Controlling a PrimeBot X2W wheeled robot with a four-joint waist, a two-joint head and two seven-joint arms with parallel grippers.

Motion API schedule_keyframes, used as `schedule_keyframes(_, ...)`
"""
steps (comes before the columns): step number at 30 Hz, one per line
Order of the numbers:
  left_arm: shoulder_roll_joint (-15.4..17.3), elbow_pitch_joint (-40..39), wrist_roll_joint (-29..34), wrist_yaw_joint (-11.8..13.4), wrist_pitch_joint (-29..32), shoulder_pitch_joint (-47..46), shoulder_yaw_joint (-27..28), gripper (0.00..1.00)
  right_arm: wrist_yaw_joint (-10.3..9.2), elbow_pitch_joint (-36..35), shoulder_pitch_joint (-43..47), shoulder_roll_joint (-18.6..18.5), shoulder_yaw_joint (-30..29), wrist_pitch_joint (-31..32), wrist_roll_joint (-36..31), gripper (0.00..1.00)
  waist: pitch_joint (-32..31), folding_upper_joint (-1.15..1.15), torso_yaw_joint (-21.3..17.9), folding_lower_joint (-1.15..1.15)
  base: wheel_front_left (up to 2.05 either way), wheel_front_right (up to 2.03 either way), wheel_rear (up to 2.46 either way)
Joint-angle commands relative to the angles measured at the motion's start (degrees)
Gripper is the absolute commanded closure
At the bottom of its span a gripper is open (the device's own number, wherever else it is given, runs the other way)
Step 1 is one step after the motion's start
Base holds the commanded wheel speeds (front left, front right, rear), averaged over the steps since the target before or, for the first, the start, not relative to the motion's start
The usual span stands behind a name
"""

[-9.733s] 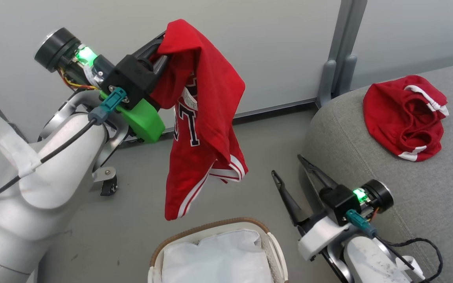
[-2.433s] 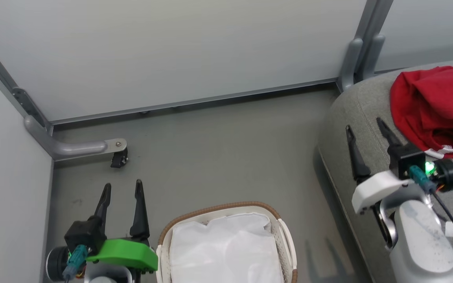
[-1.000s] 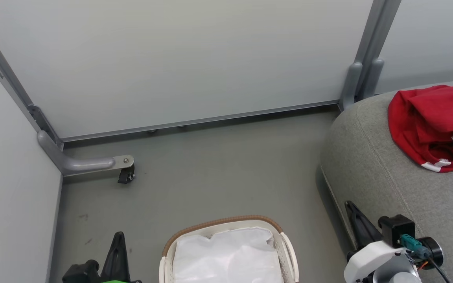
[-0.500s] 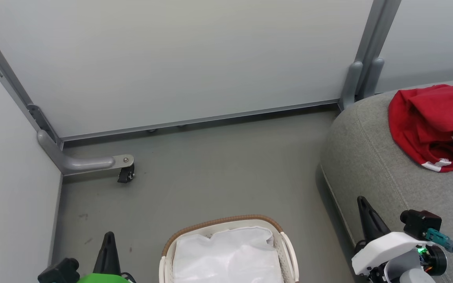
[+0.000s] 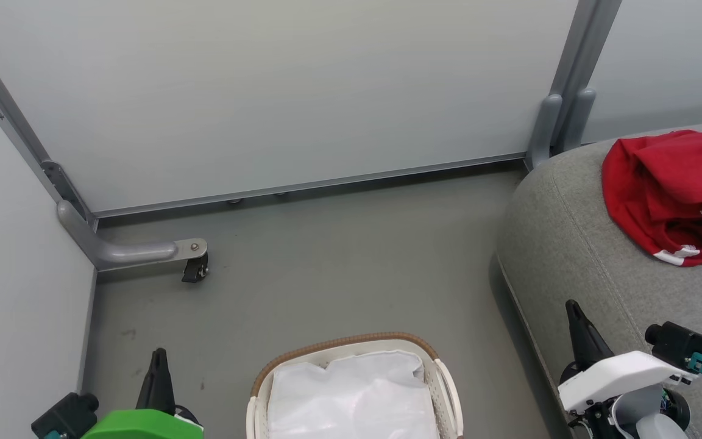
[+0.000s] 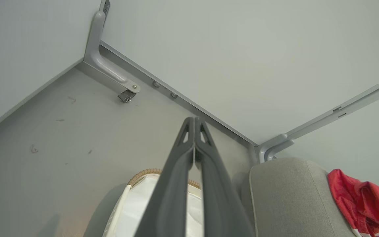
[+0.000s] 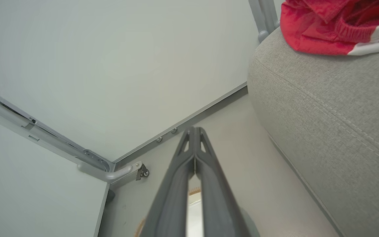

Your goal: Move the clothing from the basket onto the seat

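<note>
The bright red soft clothing (image 5: pixel 668 189) with white trim is heaped on the large grey fabric seat (image 5: pixel 576 244), well apart from the oval cream-white basket (image 5: pixel 351 339) with brown woven rim. The left gripper (image 6: pixel 194 120) and right gripper (image 7: pixel 194 129) are closed, empty.

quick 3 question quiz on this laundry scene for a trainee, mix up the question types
1. True or false: the clothing lies on the seat.
2. What shows inside the basket? A) a red garment B) its white liner C) a pair of shoes
3. Fill in the blank: the left gripper and the right gripper are both ____, holding nothing.

Key: 1 true; 2 B; 3 shut
</note>
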Motion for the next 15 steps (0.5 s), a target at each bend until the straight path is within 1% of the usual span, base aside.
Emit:
schedule_keyframes(1,0.30,-0.89,-1.87,-0.41,0.50,-2.00,0.55,1.00,-0.02,-1.12,-0.98,-0.33,-0.42,0.50,2.24,1.00,0.02,0.00,0.00,0.00,0.00,0.00,0.00)
schedule_keyframes(15,0.36,-1.13,-11.37,-1.48,3.30,-3.49,2.33,1.00,-0.03,-2.21,-1.08,-0.42,-1.67,3.23,13.43,1.00,0.18,0.00,-0.01,0.00,0.00,0.00,0.00)
